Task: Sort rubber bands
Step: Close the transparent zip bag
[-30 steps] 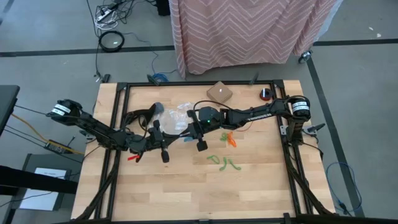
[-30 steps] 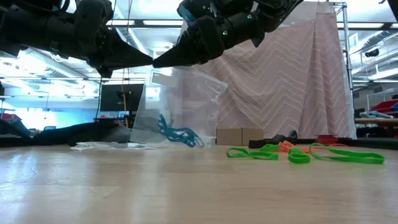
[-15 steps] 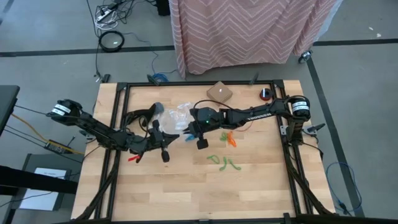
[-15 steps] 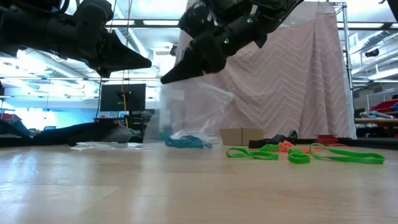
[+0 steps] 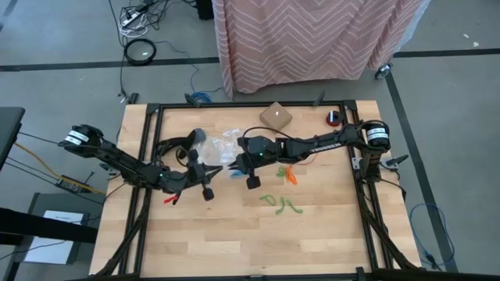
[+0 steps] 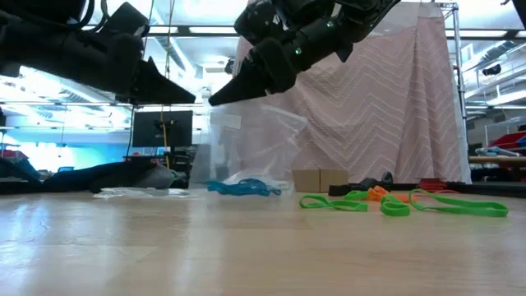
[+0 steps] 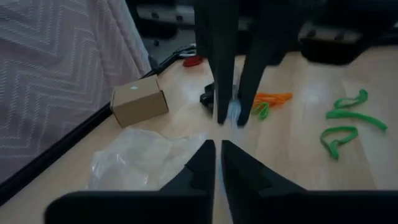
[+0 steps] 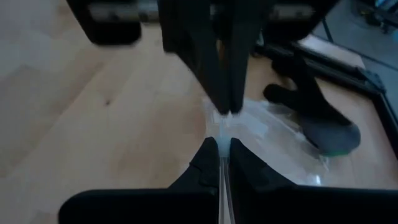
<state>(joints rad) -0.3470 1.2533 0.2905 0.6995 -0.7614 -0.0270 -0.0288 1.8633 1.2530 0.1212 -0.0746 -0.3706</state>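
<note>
A clear plastic bag (image 6: 256, 140) hangs from my right gripper (image 6: 214, 102), which is shut on its top. Blue rubber bands (image 6: 238, 187) lie at the bag's bottom on the table. My left gripper (image 6: 194, 99) hovers just left of the bag's top and points at the right gripper. Its fingers (image 7: 217, 155) stand a narrow gap apart with nothing between them. In the high view the two grippers face each other at mid-table, left (image 5: 216, 169) and right (image 5: 232, 166). Green bands (image 5: 280, 203) and orange bands (image 5: 287, 175) lie loose to the right. My right gripper pinches the bag's top edge (image 7: 234, 116) between its two fingertips, slanting down from the table's right. The bag hangs slack below the fingers. Its bottom (image 6: 246, 182) rests on the table.
A second clear bag (image 7: 143, 163) lies flat on the table beyond the grippers. A small cardboard box (image 5: 276, 116) and a red-and-black item (image 5: 333, 118) sit near the far edge. A dark grey object (image 5: 199, 136) lies just left of the bags. The table's near half is bare wood.
The bag hung from the touching tips of both grippers with the blue bands lifted. It has come free of my left gripper and now hangs from the right one alone. Its bottom and the blue bands have dropped onto the table. My left gripper has tipped a little.
</note>
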